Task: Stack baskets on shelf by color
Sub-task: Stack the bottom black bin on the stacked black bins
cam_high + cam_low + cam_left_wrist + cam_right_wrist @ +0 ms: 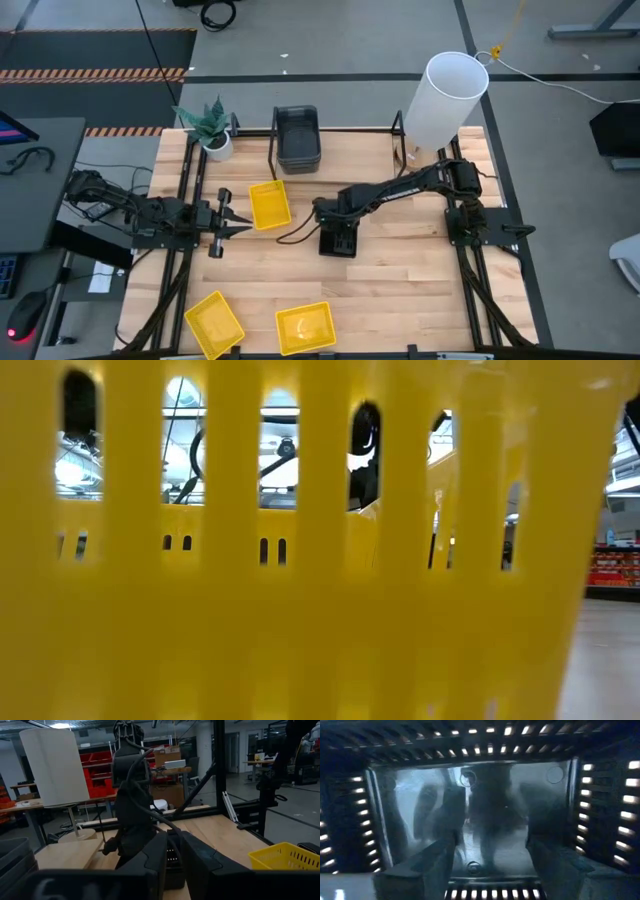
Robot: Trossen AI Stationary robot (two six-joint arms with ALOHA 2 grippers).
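Baskets are lying spread over the table point(400, 290): I am seeing one yellow basket point(270, 204) mid-table, two more yellow ones point(214, 323) by the near edge, and dark grey baskets point(297, 137) stacked on the shelf point(272, 150) at the far side. My right claw point(338, 240) is reaching down into a black perforated basket point(480, 785), its fingers point(435, 865) standing apart inside it. My left claw point(240, 228) is waiting beside the mid-table yellow basket; I cannot tell its state.
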